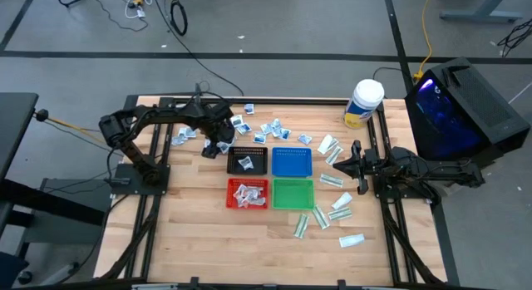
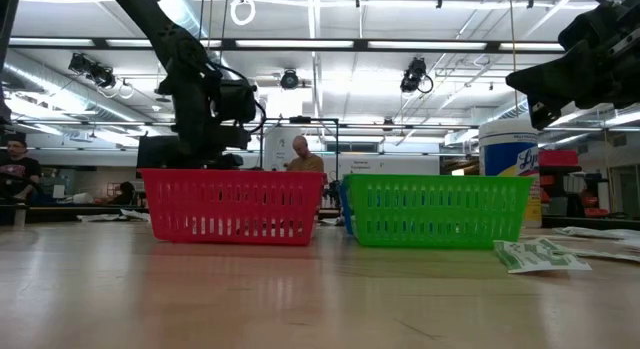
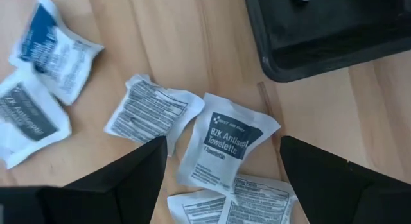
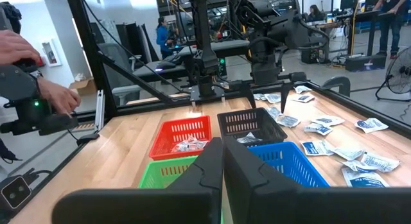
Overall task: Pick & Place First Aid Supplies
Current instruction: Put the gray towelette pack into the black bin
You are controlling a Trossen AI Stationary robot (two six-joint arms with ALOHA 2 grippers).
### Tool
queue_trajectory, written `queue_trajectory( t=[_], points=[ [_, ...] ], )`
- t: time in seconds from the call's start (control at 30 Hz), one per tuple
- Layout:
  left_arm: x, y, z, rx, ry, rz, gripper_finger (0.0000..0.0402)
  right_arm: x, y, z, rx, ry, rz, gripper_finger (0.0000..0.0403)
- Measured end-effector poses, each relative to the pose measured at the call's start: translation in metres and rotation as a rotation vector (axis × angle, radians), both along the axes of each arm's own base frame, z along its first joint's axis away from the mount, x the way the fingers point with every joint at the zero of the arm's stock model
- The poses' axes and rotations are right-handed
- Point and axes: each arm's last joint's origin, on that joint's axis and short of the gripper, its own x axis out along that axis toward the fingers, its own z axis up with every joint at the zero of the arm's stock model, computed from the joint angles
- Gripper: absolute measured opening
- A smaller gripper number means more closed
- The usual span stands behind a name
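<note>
Several squarish white packets with bluish print lie on the table beyond the trays. Longer white-and-green packets lie at the right. My left gripper is open, low over the table, just left of the black tray. In the left wrist view its fingers stand on either side of one white towelette packet lying flat, not touching it. My right gripper is shut and empty, held above the table right of the blue tray; it also shows in the right wrist view.
The red tray holds several packets and the black tray holds one. The green tray stands beside the red one. A big white jar with a yellow label stands at the far right. A person's hand shows beyond the table's front side.
</note>
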Motion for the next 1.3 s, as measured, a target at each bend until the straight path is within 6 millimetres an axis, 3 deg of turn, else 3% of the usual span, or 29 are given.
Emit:
queue_trajectory(
  t=[0.23,0.53,1.3],
  points=[
    [0.003,0.002,-0.02,-0.049,0.06,0.025,0.0309,0.0,0.0,0.0,0.0,0.0,0.0,0.0018],
    [0.004,0.002,-0.023,-0.058,0.07,0.026,0.0301,0.0,0.0,0.0,0.0,0.0,0.0,0.0018],
    [0.003,0.002,-0.024,-0.063,0.076,0.028,0.0158,0.0,0.0,0.0,0.0,0.0,0.0,0.0018]
  ],
)
